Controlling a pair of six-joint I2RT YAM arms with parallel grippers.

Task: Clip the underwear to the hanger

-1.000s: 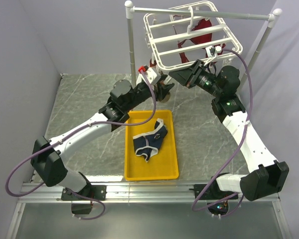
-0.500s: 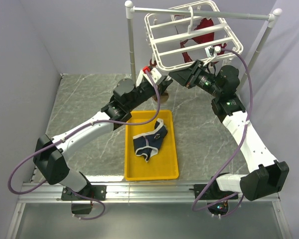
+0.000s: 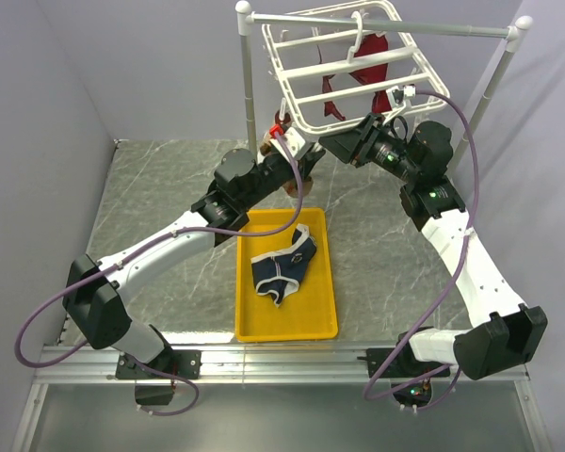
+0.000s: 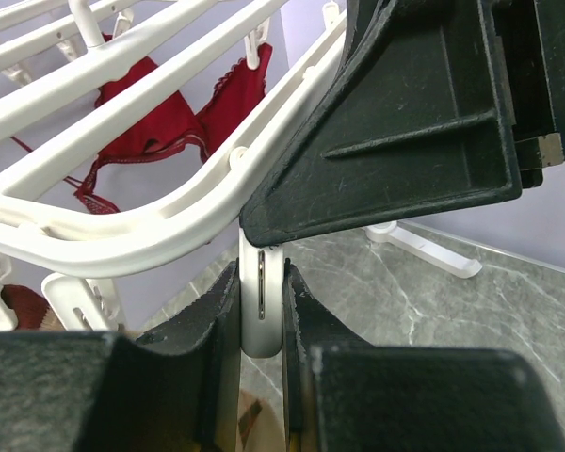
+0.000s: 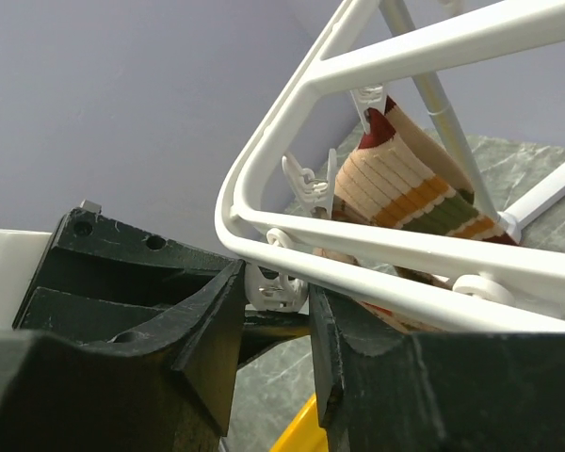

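Observation:
The navy underwear [image 3: 284, 266] lies crumpled in the yellow tray [image 3: 241, 282], with neither gripper near it. The white hanger [image 3: 306, 98] hangs tilted from the stand's top pole. My left gripper [image 3: 298, 166] is under its near-left corner. In the left wrist view the left gripper [image 4: 261, 282] is shut on a small white clip [image 4: 261, 320] dangling from the hanger rim [image 4: 169, 221]. My right gripper [image 3: 342, 143] meets it from the right. In the right wrist view the right gripper [image 5: 276, 282] is closing round a white clip [image 5: 281, 290] under the rim [image 5: 377, 250].
A dark red garment [image 3: 365, 72] hangs clipped inside the hanger. A striped cream cloth [image 5: 410, 188] hangs from another clip beside my grippers. The white stand's poles [image 3: 248, 85] rise at the back left and back right. Grey walls enclose the table.
The left gripper stayed under the hanger's near-left corner. The hanger's near edge shifted slightly left. The right arm barely moved, and the underwear stayed in the tray.

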